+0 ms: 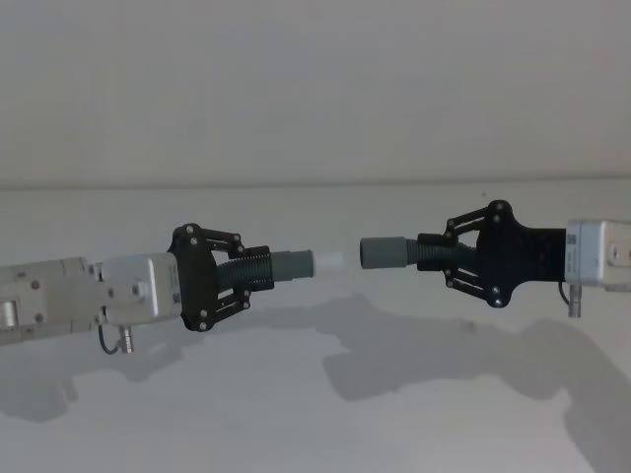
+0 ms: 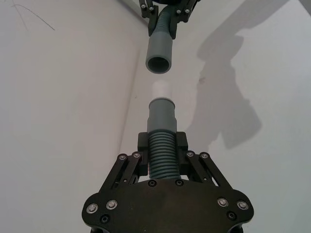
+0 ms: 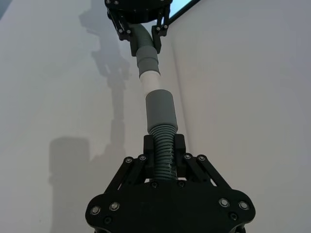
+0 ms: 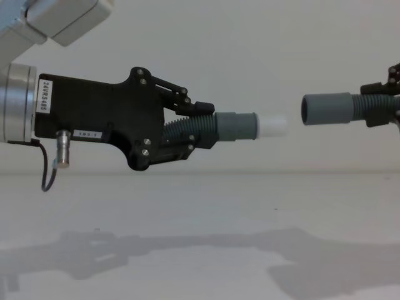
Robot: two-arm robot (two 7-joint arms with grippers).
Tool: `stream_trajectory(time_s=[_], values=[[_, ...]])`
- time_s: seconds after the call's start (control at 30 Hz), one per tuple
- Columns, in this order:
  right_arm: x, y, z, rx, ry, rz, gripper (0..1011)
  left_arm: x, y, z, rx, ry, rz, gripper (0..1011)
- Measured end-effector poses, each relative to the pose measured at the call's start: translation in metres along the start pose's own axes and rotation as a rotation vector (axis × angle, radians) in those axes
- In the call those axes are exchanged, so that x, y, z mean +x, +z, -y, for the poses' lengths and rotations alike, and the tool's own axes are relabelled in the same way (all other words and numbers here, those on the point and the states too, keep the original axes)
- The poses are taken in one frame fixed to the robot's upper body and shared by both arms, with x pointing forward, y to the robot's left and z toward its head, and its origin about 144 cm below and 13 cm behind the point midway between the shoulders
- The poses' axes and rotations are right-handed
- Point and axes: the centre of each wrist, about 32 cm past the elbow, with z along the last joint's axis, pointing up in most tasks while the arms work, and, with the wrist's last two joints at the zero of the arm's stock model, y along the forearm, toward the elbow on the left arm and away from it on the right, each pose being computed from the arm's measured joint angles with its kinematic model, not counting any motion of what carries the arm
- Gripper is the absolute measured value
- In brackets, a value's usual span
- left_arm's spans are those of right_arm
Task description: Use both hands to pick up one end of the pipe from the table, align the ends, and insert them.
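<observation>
- Pipe, left piece: I hold it in the air above the desk; its white tip points at the other piece.
- Pipe, right piece: also in the air, open hollow cuff facing the tip; the two ends are near but apart, a small gap between them.
- Step in hand, as I judge it: both pieces are lifted and I am lining up the ends; insertion is not yet done. In the left wrist view the cuff mouth sits nearly in line with the tip.
- Next move, in my judgement: trim any leftover offset, then bring the ends together straight along their shared axis so the tip enters the cuff.
- Materials and shapes: dark grey ribbed middles, likely flexible; smooth round cuffs; tip narrower, pale and plain.
- Left pincer: closed around the ribbed part of its piece.
- Right pincer: likewise clamped on the ribbing of its piece.
- Desk: flat, matte white, bearing only shadows.
</observation>
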Motion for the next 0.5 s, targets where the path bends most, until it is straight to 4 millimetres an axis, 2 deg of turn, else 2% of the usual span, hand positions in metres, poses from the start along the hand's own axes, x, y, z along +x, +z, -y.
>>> stream_trajectory(time_s=[0.5], values=[[0.0006, -0.0100, -0.0090, 0.000, 0.015, -0.009, 215, 0.0000, 0.0000, 0.0000, 0.000, 0.000, 0.000, 300]])
